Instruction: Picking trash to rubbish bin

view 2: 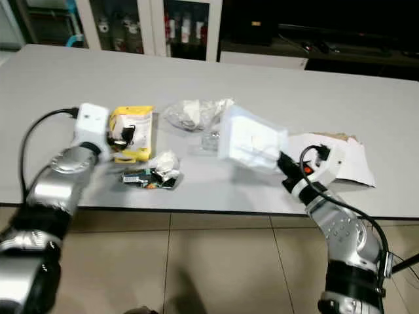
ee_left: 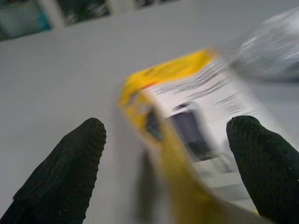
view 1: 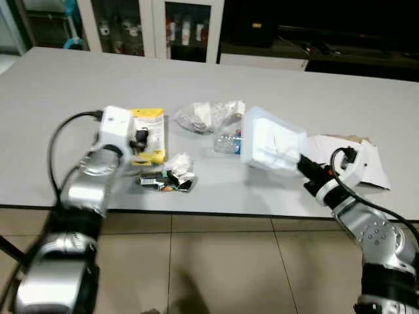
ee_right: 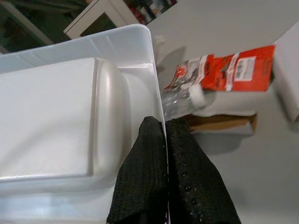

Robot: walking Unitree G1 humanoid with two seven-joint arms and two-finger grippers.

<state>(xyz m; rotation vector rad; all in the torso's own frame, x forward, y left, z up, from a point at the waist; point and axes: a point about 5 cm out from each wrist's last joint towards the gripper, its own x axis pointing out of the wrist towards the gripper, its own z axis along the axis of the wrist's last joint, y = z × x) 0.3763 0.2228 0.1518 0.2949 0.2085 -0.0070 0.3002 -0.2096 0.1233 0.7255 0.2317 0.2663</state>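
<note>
Right gripper (ee_right: 164, 140) is pinched tight on the rim of the translucent plastic container (view 1: 272, 140), one finger on each side of the thin wall, which makes sense since the edge is the only part narrow enough to clamp. The container sits centre-right in the head view, tilted up off the grey table (view 1: 59, 85), looks lifted rather than resting, so I'd call this the carry phase for that item. Right arm comes in from the lower right of frame, elbow low below the table edge, forearm angled up and inward toward the container. Left gripper (ee_left: 170, 154) has its fingers spread wide, straddling the yellow package (view 1: 148, 134) at centre-left, not closed on it; wrist view is motion-blurred so contact is unclear. Left arm reaches up from lower left, wrist over the table edge, likely lining up the next grab. Other trash on the table: crumpled clear plastic bag (view 1: 208, 116) upper centre, plastic bottle (view 1: 227, 143) just beside the container, small wrappers (view 1: 169, 176) near the front edge, flattened white carton (view 1: 357, 163) at right. Can't say where the bin is.
</note>
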